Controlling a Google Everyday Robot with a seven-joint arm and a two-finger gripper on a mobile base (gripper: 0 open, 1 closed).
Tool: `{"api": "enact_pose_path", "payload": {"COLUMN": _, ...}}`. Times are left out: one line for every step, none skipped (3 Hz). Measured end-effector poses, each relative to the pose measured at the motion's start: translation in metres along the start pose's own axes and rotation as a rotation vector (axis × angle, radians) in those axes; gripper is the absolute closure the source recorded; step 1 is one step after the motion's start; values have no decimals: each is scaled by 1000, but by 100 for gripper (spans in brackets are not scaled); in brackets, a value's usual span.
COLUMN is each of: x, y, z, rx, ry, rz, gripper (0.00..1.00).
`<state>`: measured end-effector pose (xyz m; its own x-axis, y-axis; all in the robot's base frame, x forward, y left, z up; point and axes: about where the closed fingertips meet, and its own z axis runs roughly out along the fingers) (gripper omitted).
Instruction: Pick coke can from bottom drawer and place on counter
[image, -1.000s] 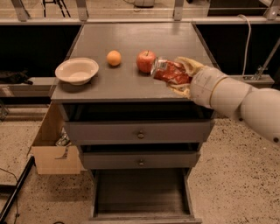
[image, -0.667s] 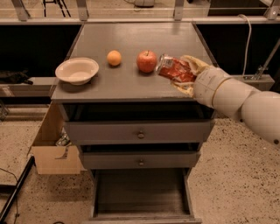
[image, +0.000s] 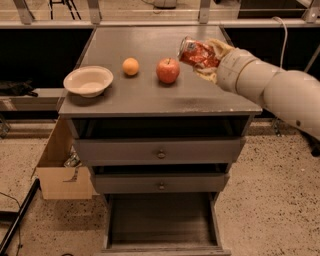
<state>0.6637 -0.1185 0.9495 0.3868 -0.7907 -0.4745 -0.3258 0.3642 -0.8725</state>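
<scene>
– While the gripper (image: 209, 62) hangs just right of the apple (image: 167, 70), what has shifted in the last second?
– Its load. The coke can (image: 197, 52) lay low and close beside the apple a second ago. Now it shows higher, up and to the right of the apple, tilted with one silver end aimed away from the arm. Whether that is a lift or a reach further back past the apple, I cannot tell.
– Is the pincer holding it?
– Yes, its fingers are clamped on the can, one above and one below.
– And for the task?
– The bottom drawer (image: 160, 220), far below the apple, stands pulled out with nothing in it, so the pick looks done. What remains, I judge, is setting the can on the counter (image: 150, 102) right of the apple and letting go.
– Any brand to read?
– Only white marks on red; no word is legible, and nothing else near the apple bears writing
</scene>
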Motion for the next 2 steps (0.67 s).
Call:
{"api": "enact_pose_path", "payload": {"x": 7, "y": -2, "z": 35, "rx": -18, "ry": 8, "rz": 40, "gripper": 100}}
{"api": "enact_pose_path", "payload": {"x": 27, "y": 20, "z": 53, "rx": -28, "ry": 14, "rz": 138, "gripper": 100}}
